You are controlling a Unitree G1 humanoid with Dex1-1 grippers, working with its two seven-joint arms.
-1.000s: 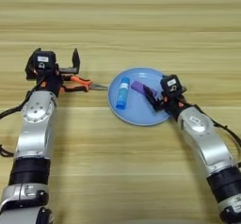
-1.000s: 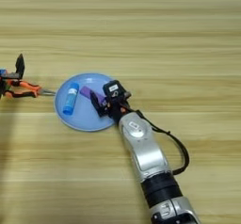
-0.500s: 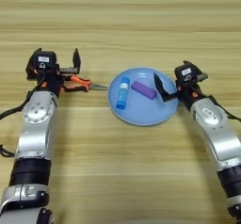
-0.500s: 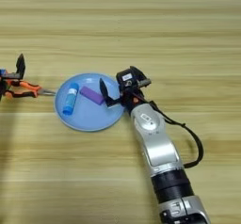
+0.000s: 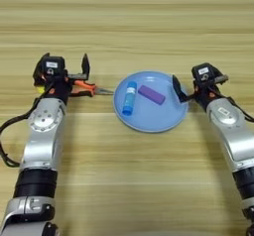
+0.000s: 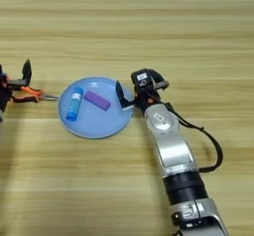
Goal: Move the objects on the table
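Since a second ago the right gripper has pulled back off the light blue plate and now sits at its right rim, fingers spread apart, holding nothing. Purple block lies loose on the plate, just right of the glue stick, not touching it. Left gripper stays parked over at the left above the orange-handled pliers, fingers wide open. Plate's roughly mid-table.
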